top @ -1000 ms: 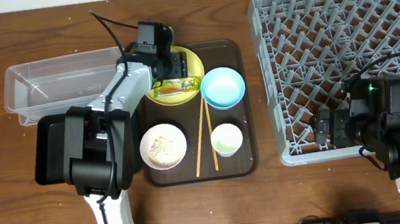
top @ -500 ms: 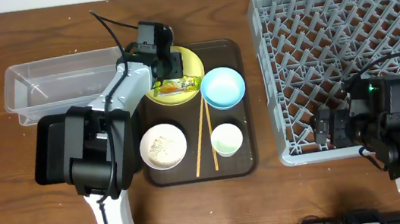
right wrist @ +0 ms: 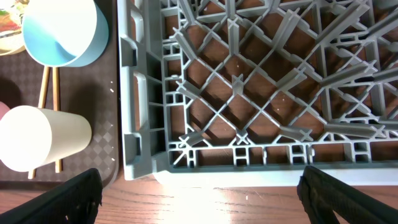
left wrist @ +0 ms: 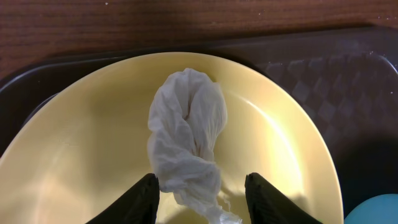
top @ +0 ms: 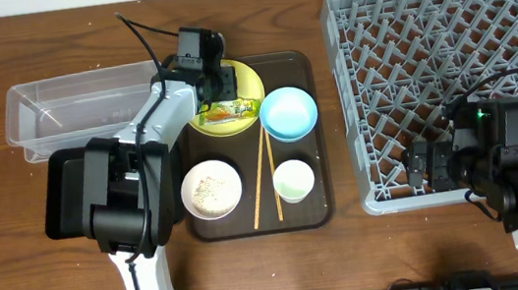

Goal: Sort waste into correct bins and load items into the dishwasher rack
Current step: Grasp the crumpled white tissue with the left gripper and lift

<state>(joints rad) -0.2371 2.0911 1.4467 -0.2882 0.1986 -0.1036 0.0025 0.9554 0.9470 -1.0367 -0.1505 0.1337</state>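
My left gripper (left wrist: 202,180) is open low over the yellow plate (left wrist: 81,143), its jaws on either side of the crumpled white scrap (left wrist: 186,130). In the overhead view it (top: 214,79) covers the plate's (top: 247,82) back part, and the green-and-orange snack wrapper (top: 225,111) lies on the plate's front. Rice grains sit in the white bowl (top: 211,189). The blue bowl (top: 288,113), cup (top: 293,179) and chopsticks (top: 263,179) sit on the brown serving tray (top: 321,207). My right gripper (top: 432,165) is open and empty at the grey rack's (top: 445,43) front left corner.
The clear tub (top: 76,108) stands at the left, with the black tray (top: 62,194) in front of it, partly under my left arm. The right wrist view shows the rack's front wall (right wrist: 249,155), the blue bowl (right wrist: 59,31) and the cup (right wrist: 40,137).
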